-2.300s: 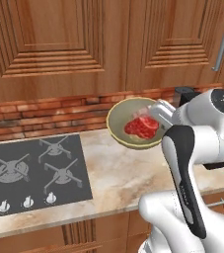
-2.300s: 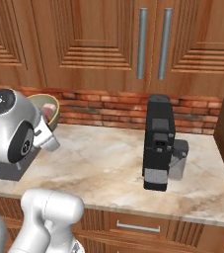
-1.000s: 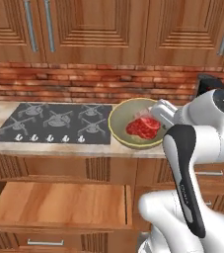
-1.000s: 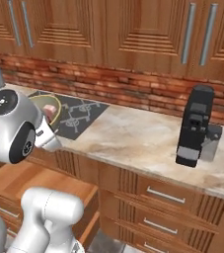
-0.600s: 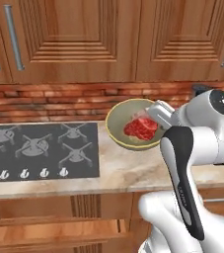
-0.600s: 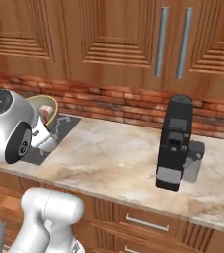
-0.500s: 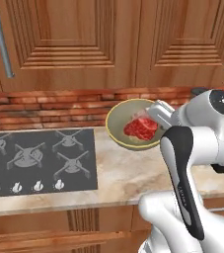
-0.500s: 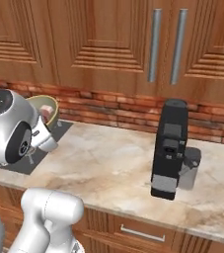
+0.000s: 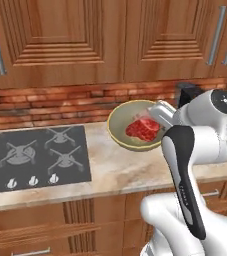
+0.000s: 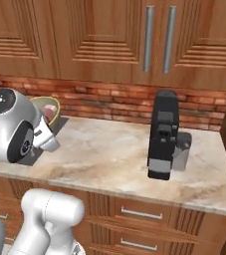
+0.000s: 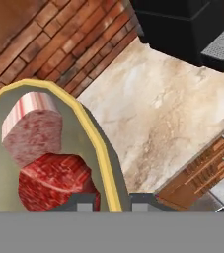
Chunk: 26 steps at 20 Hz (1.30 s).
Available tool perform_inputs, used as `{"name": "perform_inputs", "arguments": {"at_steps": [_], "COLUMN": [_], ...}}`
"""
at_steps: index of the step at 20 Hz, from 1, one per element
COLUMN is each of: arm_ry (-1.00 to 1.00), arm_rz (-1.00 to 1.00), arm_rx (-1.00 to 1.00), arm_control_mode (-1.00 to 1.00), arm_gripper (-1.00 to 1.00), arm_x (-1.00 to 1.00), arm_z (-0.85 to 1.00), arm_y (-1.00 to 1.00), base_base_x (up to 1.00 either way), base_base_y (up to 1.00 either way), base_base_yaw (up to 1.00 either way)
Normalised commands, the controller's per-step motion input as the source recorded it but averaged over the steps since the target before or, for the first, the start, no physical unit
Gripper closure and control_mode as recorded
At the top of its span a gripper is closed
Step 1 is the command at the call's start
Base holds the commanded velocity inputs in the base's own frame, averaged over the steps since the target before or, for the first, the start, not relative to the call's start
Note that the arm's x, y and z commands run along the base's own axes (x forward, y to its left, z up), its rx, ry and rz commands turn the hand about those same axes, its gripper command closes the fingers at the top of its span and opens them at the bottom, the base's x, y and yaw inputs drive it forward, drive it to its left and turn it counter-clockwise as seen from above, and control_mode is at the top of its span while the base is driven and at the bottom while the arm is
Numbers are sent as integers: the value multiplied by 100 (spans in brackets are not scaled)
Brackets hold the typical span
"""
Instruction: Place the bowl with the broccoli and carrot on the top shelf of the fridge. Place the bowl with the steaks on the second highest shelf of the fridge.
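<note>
**Bowl of steaks carried by its rim, fridge not yet in front of me**

Left base view: bowl (image 9: 135, 129), olive inside with a yellow lip, sits up in the air above the marble counter (image 9: 115, 172), just right of the black cooktop (image 9: 32, 160). My gripper (image 9: 160, 114) meets its right-hand rim. The steaks (image 9: 144, 129) lie in a red heap at the centre. I judge the load moderate, with all of it hanging off one side of the pinch, so the bowl will want to tip if I jolt it.

Right base view: only a yellow arc of the bowl (image 10: 47, 107) peeks past the wrist, well apart from the black coffee machine (image 10: 163, 134) further along the counter.

Hand view: the finger pads (image 11: 86, 203) are clenched on the bowl's rim, one inside the wall and one outside. The bowl looks stiff and smooth, probably slick under the pads, so a rim grip is the natural hold but a thin one. The steaks (image 11: 44, 170), a pale pink slab behind a dark red one, are loose and soft; I expect them to slide if the bowl tilts. I would keep it level and move gently.
</note>
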Motion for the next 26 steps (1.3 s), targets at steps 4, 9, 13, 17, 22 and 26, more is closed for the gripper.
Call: {"name": "perform_inputs", "arguments": {"at_steps": [4,9,13,17,22,26], "arm_ry": [0,0,0,0,0,0], "arm_rz": [0,0,0,0,0,0], "arm_rx": [0,0,0,0,0,0], "arm_control_mode": [100,100,100,100,100,100], "arm_gripper": [100,100,100,100,100,100], "arm_x": [0,0,0,0,0,0], "arm_z": [0,0,0,0,0,0], "arm_y": [0,0,0,0,0,0], "base_base_x": [-100,-95,-11,0,26,93], "base_base_y": [-26,30,26,21,39,57], "base_base_yaw": [-15,49,98,98,80,55]}}
